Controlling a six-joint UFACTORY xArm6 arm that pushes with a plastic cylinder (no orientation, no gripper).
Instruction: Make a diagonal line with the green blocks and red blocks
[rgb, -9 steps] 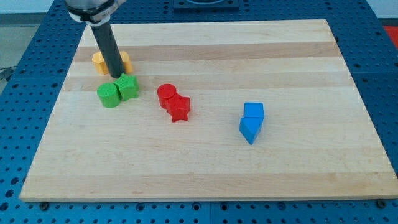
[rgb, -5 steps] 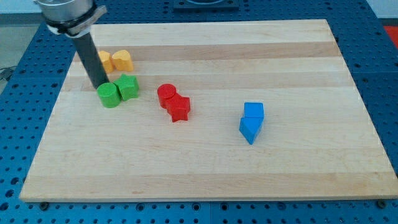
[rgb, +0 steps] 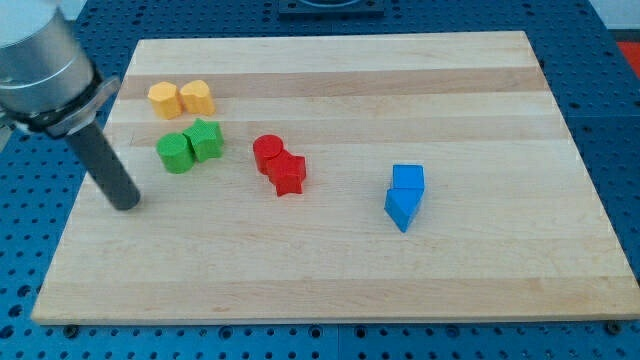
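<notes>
A green cylinder (rgb: 175, 154) and a green star-shaped block (rgb: 206, 139) touch each other at the view's upper left. A red cylinder (rgb: 267, 153) and a red star-shaped block (rgb: 288, 174) touch each other to their right, a little lower. My tip (rgb: 127, 204) rests on the board to the lower left of the green cylinder, apart from it.
Two yellow blocks (rgb: 164, 100) (rgb: 197, 97) sit side by side above the green pair. A blue cube (rgb: 408, 180) and a blue wedge-like block (rgb: 400, 208) touch at the view's right centre. The wooden board (rgb: 330, 280) is edged by blue perforated table.
My tip has moved from just above the green blocks to the left and then down toward the view's bottom. No block has shifted.
</notes>
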